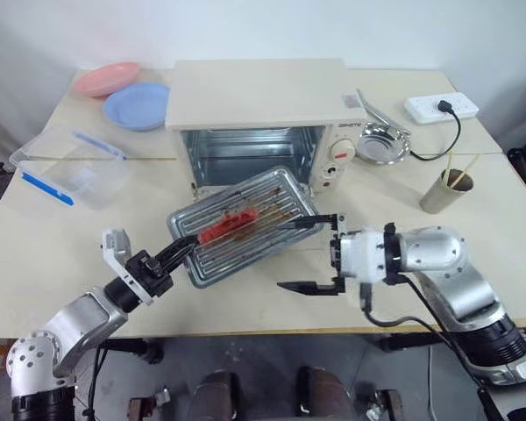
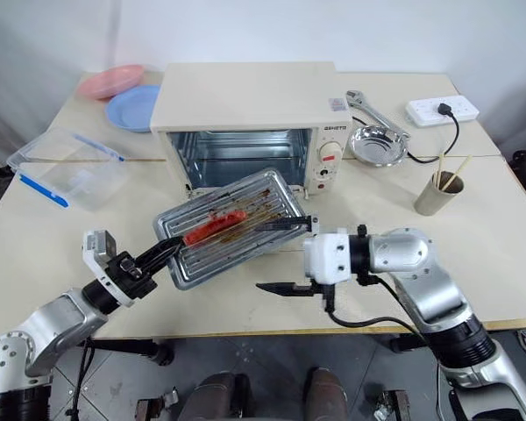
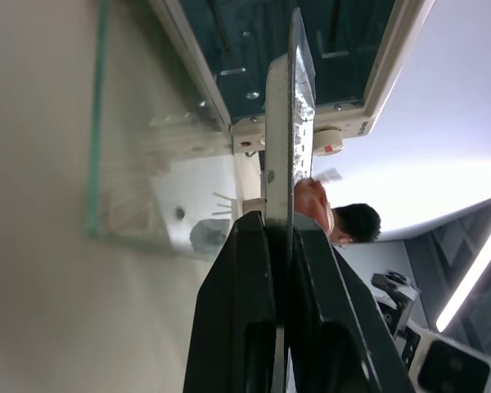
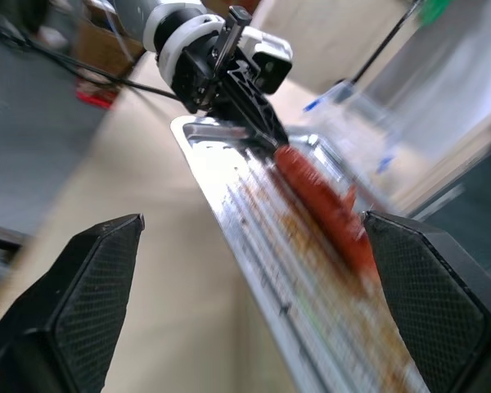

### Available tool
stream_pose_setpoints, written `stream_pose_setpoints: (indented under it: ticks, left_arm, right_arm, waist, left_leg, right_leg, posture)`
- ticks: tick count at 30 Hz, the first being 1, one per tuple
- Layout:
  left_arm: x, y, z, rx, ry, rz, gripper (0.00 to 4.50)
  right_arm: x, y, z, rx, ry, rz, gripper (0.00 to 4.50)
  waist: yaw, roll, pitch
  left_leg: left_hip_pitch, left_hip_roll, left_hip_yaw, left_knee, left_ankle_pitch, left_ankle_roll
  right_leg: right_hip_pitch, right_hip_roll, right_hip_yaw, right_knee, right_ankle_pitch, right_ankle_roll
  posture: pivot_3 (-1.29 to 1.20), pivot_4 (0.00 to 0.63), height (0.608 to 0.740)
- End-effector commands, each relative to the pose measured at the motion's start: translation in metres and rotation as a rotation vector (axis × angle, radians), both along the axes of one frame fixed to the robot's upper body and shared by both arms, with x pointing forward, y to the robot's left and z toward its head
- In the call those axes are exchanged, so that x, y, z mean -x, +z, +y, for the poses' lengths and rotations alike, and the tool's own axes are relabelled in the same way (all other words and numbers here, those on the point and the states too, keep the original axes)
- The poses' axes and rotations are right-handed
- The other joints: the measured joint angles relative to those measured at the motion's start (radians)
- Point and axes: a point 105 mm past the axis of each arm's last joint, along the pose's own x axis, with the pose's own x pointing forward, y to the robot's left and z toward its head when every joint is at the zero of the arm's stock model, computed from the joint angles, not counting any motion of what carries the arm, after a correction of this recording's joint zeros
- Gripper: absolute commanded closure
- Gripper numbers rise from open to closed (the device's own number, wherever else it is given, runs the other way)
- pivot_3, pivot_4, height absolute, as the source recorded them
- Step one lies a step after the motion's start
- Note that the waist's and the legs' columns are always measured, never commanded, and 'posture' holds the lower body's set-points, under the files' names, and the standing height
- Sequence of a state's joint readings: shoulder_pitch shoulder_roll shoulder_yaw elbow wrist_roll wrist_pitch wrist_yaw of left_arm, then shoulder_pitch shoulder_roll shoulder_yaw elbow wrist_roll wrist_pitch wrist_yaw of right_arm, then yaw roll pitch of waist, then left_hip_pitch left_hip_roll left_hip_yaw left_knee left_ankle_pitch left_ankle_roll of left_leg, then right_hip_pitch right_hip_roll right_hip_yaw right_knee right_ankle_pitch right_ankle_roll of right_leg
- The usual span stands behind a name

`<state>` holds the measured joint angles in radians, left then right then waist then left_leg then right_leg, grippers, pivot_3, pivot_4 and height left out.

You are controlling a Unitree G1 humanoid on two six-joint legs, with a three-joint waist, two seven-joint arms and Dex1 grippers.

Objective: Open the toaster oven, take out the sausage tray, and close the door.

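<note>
nearest, the right gripper is seen level over the front of the table, pointing toward the robot's left, its two black fingers spread wide with nothing between them; one fingertip lies close by the near right edge of the sausage tray, the other hangs lower, apart from it. the left gripper is clamped on the tray's left end, its fingers pinched tight on the rim, as is shown edge-on in the left wrist view. the tray is held in front of the toaster oven, tilted, with its left end nearer and its right end farther back, over the lowered glass door. one red sausage lies on the ribs toward the held end. behind it the oven cavity stands open. to the left a clear plastic container is set; farther back, a blue plate and a pink plate. right of the oven a round steel bowl, a paper cup with sticks, and a white power strip are found.
</note>
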<state>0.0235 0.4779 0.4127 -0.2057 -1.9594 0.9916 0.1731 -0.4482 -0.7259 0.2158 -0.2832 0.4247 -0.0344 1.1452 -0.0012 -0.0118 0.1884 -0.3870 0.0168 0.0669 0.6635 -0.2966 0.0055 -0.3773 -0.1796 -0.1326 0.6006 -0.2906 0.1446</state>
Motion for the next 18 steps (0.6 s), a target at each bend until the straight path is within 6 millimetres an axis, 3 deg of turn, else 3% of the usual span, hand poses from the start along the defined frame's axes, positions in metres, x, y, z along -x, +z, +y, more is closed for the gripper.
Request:
stream_pose_setpoints:
  ticks: [1,7,12,18]
  left_arm:
    - [0.007,0.011,0.002,0.010,0.028,-0.051,4.50]
    - [0.029,0.007,0.014,0.039,0.129,-0.061,4.50]
    - [0.052,0.002,0.027,0.045,0.237,-0.049,4.50]
    - [0.073,-0.005,0.045,0.066,0.351,-0.025,4.50]
  right_arm:
    - [0.007,0.009,-0.013,-0.002,0.047,0.068,0.05]
    - [-0.008,-0.009,-0.057,0.120,0.027,0.229,0.05]
    - [-0.034,-0.024,-0.088,0.135,-0.042,0.308,1.63]
    - [-0.059,-0.040,-0.096,0.166,-0.086,0.281,3.78]
  waist:
    - [0.001,0.000,0.000]
    - [0.003,0.000,0.000]
    - [-0.001,0.000,0.000]
    - [-0.002,0.001,0.001]
  left_leg:
    - [0.000,0.000,0.000,0.000,0.000,0.000]
    - [0.000,0.000,0.002,0.000,-0.003,0.002]
    - [-0.001,0.000,0.002,0.000,-0.003,0.002]
    - [0.000,0.002,0.004,0.001,-0.004,0.001]
  right_leg:
    - [0.000,0.000,0.000,0.000,0.000,0.000]
    - [0.002,0.000,0.000,-0.006,0.000,0.001]
    - [0.002,0.000,0.000,-0.009,0.000,0.001]
    - [0.001,0.002,0.001,-0.011,0.000,0.000]
  posture:
    - [0.00,0.150,0.740]
    - [0.00,0.150,0.740]
    - [0.00,0.150,0.740]
    - [0.00,0.150,0.740]
